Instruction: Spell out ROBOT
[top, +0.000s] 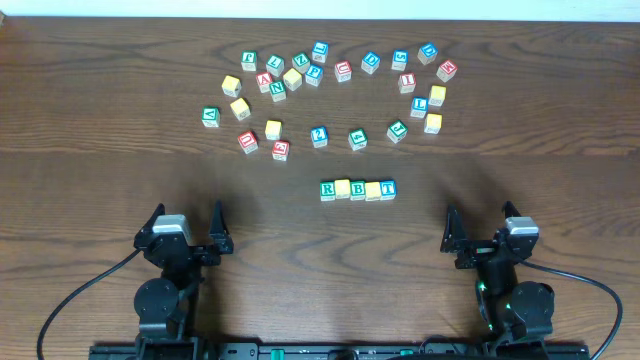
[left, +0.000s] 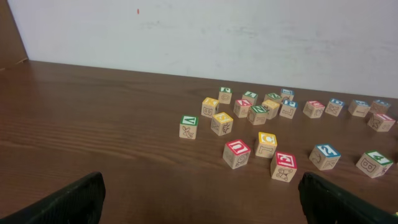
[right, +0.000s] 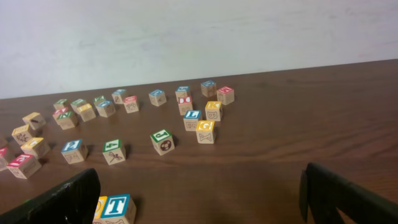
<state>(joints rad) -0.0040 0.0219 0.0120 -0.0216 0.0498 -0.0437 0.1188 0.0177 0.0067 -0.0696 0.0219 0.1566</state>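
A row of five letter blocks (top: 357, 189) lies side by side at the table's middle: green R (top: 327, 190), a yellow block, green B, a yellow block, blue T (top: 387, 188). The T end shows in the right wrist view (right: 115, 208). Many loose letter blocks (top: 330, 95) lie scattered behind the row; they also show in the left wrist view (left: 273, 134). My left gripper (top: 185, 228) is open and empty at the front left. My right gripper (top: 477, 228) is open and empty at the front right. Both stand well apart from the row.
A white wall (left: 199, 31) stands behind the table's far edge. Bare dark wood (top: 100, 150) lies to the left of the blocks and in front of the row.
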